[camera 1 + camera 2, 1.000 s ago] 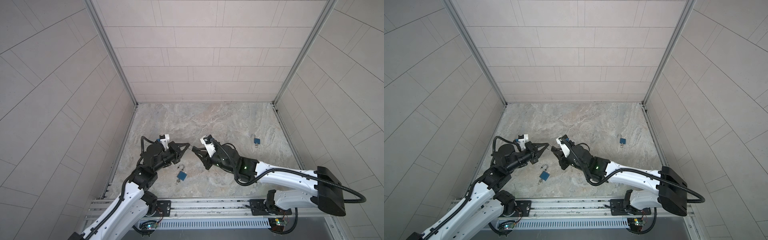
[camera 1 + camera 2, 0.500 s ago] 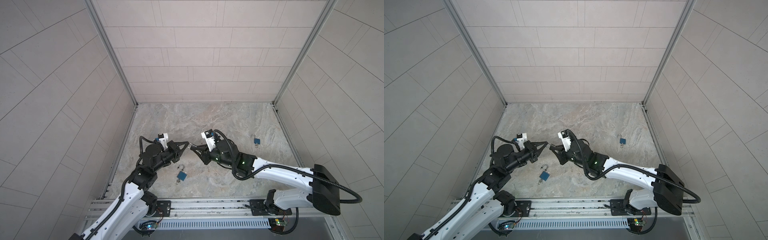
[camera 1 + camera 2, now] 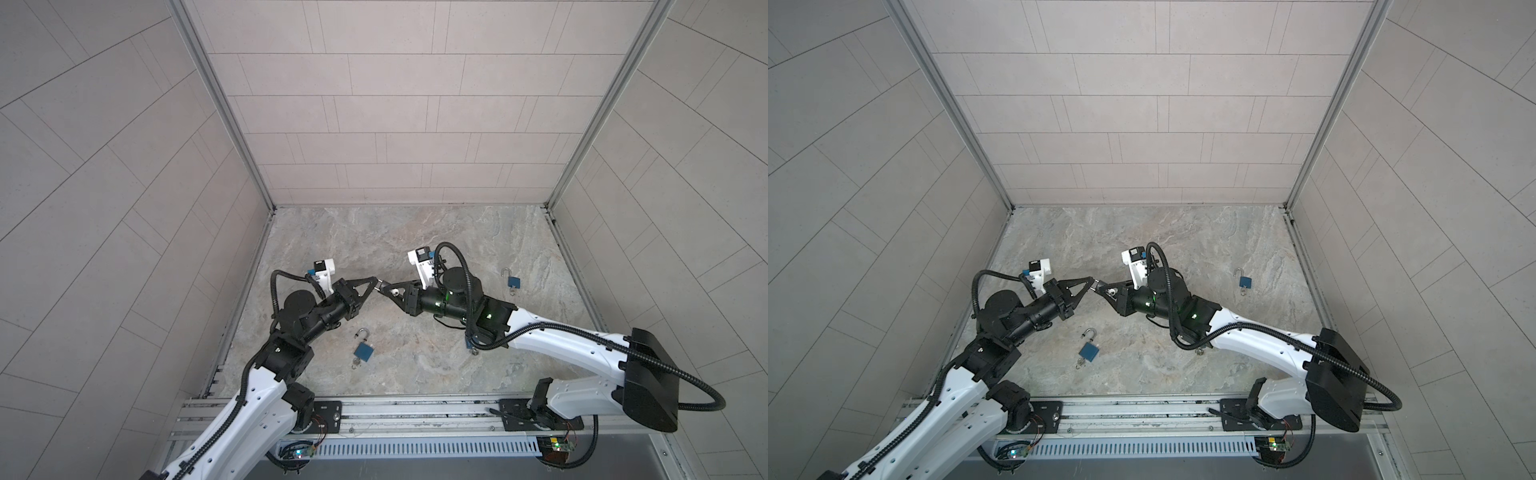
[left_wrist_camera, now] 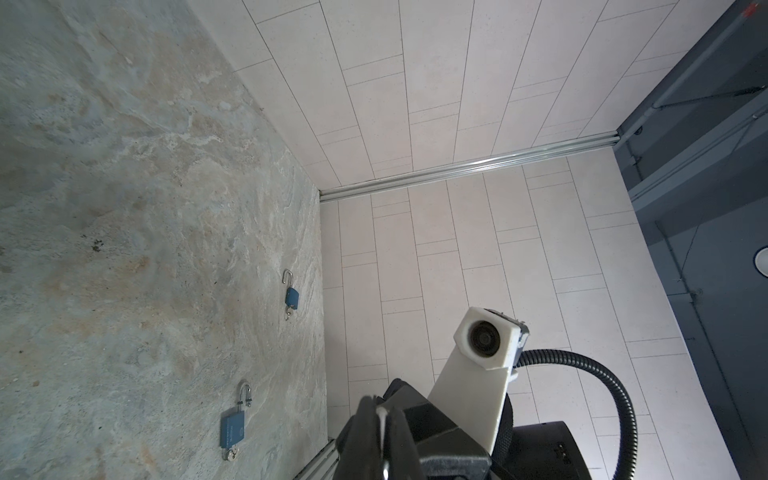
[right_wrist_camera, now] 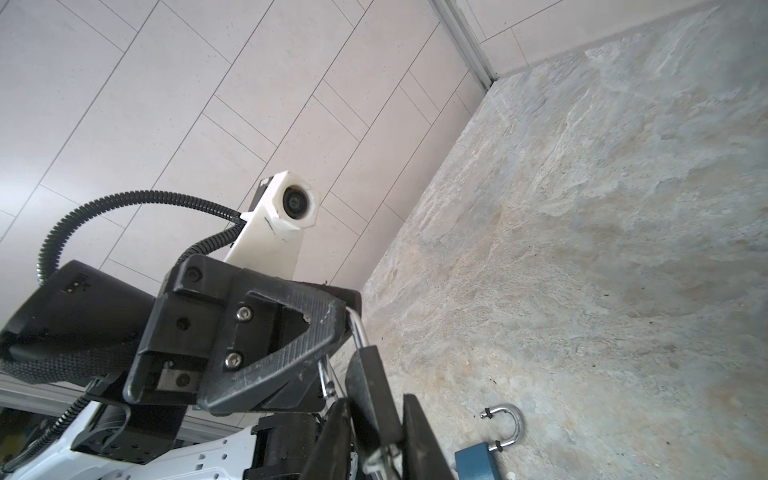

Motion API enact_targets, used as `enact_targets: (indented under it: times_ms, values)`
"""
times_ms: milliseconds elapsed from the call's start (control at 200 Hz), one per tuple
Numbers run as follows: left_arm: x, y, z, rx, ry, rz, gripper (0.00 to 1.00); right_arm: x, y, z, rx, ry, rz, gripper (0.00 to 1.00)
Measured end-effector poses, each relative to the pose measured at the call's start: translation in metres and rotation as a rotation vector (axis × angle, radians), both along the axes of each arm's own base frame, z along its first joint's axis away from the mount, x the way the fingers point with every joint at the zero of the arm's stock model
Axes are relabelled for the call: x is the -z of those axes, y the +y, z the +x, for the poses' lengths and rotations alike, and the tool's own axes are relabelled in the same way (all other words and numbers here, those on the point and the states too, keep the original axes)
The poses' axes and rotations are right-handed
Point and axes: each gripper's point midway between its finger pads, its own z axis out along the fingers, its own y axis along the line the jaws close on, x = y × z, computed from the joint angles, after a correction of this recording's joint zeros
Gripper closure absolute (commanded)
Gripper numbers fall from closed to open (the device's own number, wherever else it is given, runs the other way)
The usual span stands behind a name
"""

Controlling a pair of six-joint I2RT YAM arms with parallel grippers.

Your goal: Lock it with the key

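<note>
- The held padlock (image 5: 368, 374) is carried clear of the tabletop, just left of centre in both top views, between the two arms. Only a silver glint (image 3: 379, 286) is seen of it there.
- Its long axis is laid nearly level across the frame — the shackle (image 5: 358, 330) to the left, the body to the right.
- The body is clamped edge-on between the partly closed fingers of the right gripper (image 3: 387, 288). The shackle's top is pinched in the fully closed tips of the left gripper (image 3: 373, 281).
- A metal ring (image 5: 379, 454) is seen at the body's far end. It is probably the key's, but it is blurred and cut off by the frame edge.
- The tabletop (image 3: 415, 245) is mottled grey-beige stone, walled by pale tiles (image 3: 374, 124) — a metal rail (image 3: 415, 409) is fixed along the lower edge.
- A blue padlock (image 3: 365, 351) lies flat at lower centre with its shackle open, and a second padlock (image 3: 514, 281) lies at the right.
- A third padlock (image 4: 232, 430) is mostly hidden under the right arm in both top views.
</note>
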Motion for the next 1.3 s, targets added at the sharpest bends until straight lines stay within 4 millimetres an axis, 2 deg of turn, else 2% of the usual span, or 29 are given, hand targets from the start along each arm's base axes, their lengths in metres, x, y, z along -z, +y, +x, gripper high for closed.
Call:
enact_targets:
  times_ms: [225, 540, 841, 1301]
  values:
    - [0.009, -0.003, 0.002, 0.012, 0.008, 0.017, 1.0, 0.009, -0.003, 0.001, 0.005, 0.063, -0.014, 1.0]
    - [0.009, -0.004, 0.002, 0.03, 0.0, 0.022, 1.0, 0.012, -0.007, -0.001, -0.008, 0.078, -0.024, 1.0]
    - [0.006, -0.006, 0.0, 0.056, -0.016, 0.017, 1.0, 0.005, -0.013, -0.005, -0.016, 0.078, -0.012, 1.0]
    - [-0.007, -0.007, 0.001, 0.064, -0.092, 0.004, 1.0, -0.009, -0.011, -0.006, -0.038, 0.12, 0.077, 1.0]
